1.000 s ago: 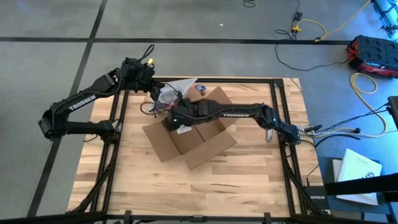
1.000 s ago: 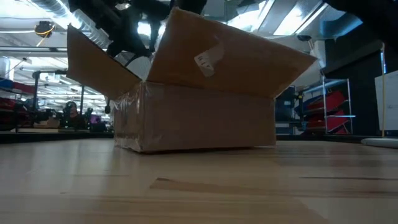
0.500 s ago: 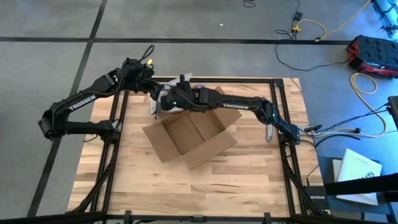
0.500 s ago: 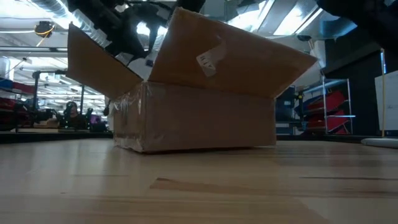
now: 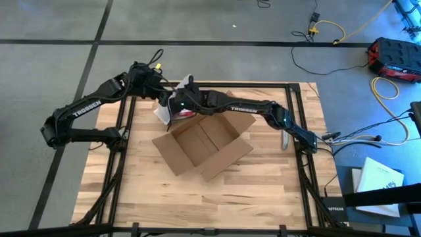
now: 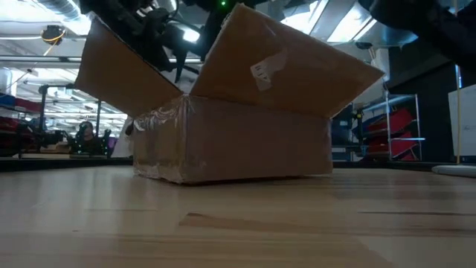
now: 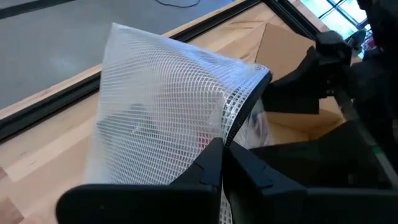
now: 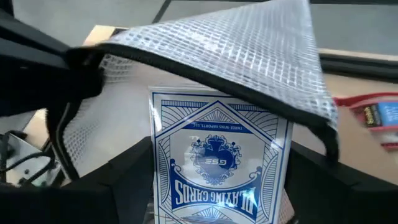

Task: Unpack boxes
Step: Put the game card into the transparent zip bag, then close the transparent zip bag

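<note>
At the far left corner of the counter (image 5: 263, 184), the left gripper (image 7: 222, 163) has its fingers pinched together on the dark-trimmed edge of a clear mesh bag (image 7: 161, 106), holding its mouth up above the wood. Just right of it, the right gripper (image 5: 176, 105) reaches across from the other side, its fingers set wide and clamped on a blue deck of playing cards (image 8: 217, 158) that sits at the bag's mouth, under the mesh lip. A small red-and-blue object (image 8: 379, 115) lies on the counter just beyond. Farther right and nearer the middle sits the cardboard box (image 5: 202, 146), open with its flaps splayed and its taped corner showing in the low view; nothing can be made out inside it from above. The risk here, as I judge it, is at the bag: the mesh lip droops over the deck, so a push inward could catch on the trim and either drag the edge out of the left fingers or twist the deck loose. The right arm also passes close over the raised far flap and could nudge the box.
</note>
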Controlling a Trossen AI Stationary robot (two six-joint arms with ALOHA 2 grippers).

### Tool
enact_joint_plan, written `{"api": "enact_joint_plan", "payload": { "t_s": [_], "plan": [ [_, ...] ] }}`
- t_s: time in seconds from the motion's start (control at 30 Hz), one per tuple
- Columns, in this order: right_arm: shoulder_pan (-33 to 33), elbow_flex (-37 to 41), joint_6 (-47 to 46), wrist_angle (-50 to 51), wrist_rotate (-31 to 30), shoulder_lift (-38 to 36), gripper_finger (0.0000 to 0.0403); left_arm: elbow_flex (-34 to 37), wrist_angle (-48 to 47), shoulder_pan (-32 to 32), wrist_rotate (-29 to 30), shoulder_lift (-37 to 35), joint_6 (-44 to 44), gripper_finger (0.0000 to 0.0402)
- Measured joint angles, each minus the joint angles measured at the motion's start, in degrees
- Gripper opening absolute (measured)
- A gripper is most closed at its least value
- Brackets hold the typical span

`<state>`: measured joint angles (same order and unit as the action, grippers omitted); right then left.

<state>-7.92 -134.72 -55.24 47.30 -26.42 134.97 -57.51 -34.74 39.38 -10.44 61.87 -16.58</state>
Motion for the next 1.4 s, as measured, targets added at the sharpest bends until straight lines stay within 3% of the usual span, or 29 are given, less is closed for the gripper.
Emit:
{"api": "enact_joint_plan", "payload": {
  "t_s": [0.27, 0.53, 0.77, 1.0, 1.3, 1.4],
  "plan": [
    [-0.17, -0.02, 2.98, -2.5, -4.02, 1.68, 0.0279, 0.01, -1.46, -0.27, -0.05, 0.0, 0.08, 0.0],
    [-1.27, 0.35, 14.0, -11.34, -7.31, 4.39, 0.0279, 0.02, -2.54, -0.99, 0.01, -0.02, -0.6, 0.0],
    [-1.64, 0.31, 21.6, -15.24, -8.05, 6.33, 0.0311, 0.02, -3.4, -1.7, 0.35, 0.0, -0.7, 0.0],
    [-1.46, 0.29, 22.49, -14.42, -3.64, 7.5, 0.0339, 0.02, -3.35, -1.91, -0.21, 0.02, 0.29, 0.0],
    [-1.42, 0.31, 22.99, -14.14, -0.33, 7.48, 0.0343, 0.02, -3.04, -1.94, -0.18, 0.11, 0.62, 0.0],
    [-1.48, 0.31, 22.52, -13.99, 3.26, 7.45, 0.0343, 0.02, -3.16, -1.92, -0.22, 0.11, 1.76, 0.0]
  ]
}}
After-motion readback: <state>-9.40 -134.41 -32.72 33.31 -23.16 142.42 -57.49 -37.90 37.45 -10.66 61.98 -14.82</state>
